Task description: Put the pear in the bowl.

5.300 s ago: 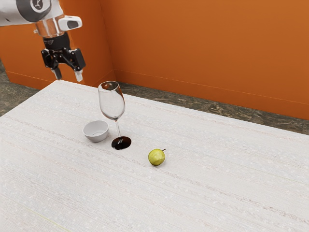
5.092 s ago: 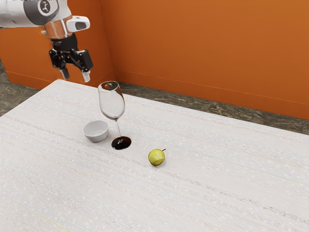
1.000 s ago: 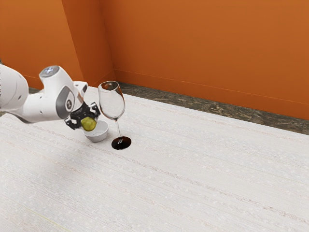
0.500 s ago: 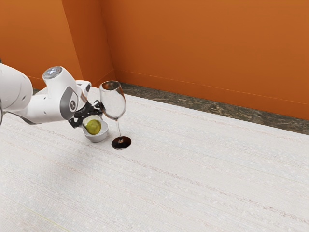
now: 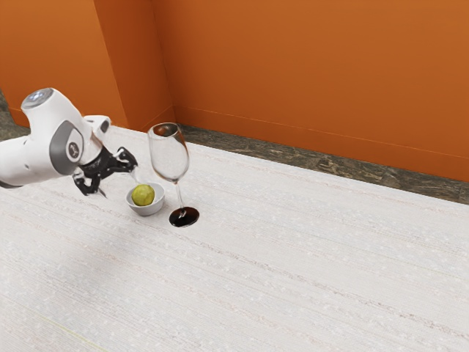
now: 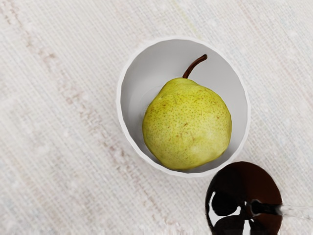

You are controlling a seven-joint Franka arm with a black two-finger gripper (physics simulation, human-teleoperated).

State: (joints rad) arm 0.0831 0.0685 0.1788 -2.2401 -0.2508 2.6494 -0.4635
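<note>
My black gripper [image 5: 119,185] stands open at the exterior view's left, up and to the left of the white bowl [image 5: 147,210], with nothing between its fingers. Inside the bowl lies the green-yellow pear [image 5: 143,194], apart from the fingers. From the wrist camera, the pear [image 6: 188,127] rests within the bowl [image 6: 120,105], against one side of its wall, its dark stem pointing toward the rim.
A tall wine glass [image 5: 169,155] with a dark base [image 5: 184,216] stands close beside the bowl, on the exterior view's right of it. In the wrist view the glass's base [image 6: 266,188] is near the bowl's rim. Both stand on the whitish table [image 5: 293,257].
The pear was between the fingers over the bowl; now it is let go and lies in it. My gripper has opened and drawn back toward the exterior view's left. The glass still stands upright.
</note>
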